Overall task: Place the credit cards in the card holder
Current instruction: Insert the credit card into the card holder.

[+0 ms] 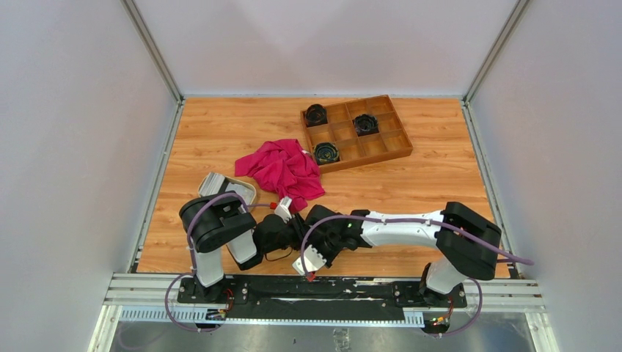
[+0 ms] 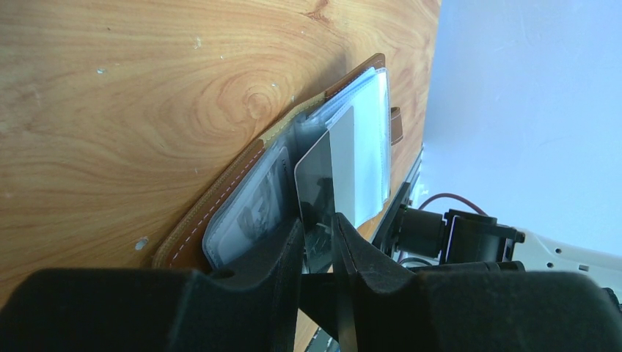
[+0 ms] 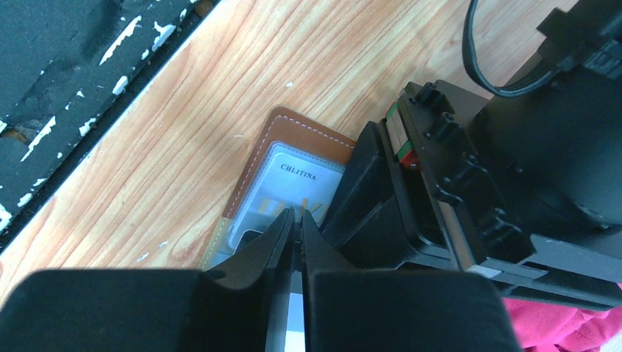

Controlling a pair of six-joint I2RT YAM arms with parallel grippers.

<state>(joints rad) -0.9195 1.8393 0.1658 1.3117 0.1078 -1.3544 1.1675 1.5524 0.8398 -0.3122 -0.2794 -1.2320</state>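
Card [image 2: 317, 176] in right claw; at holder [image 2: 220, 196]

The top camera sits high up behind the arms and looks down on the whole table [image 1: 440, 183] from far off, with the arm bases at the bottom. The left wrist camera is very close to the wood. It looks along the left gripper [image 2: 317, 220] at the card holder [image 2: 249, 198], and its picture is tipped sideways. The right wrist camera looks down past the right gripper [image 3: 296, 214], also very close. Both wrist views share the card holder. The top and right wrist views share the pink cloth [image 1: 282, 169].
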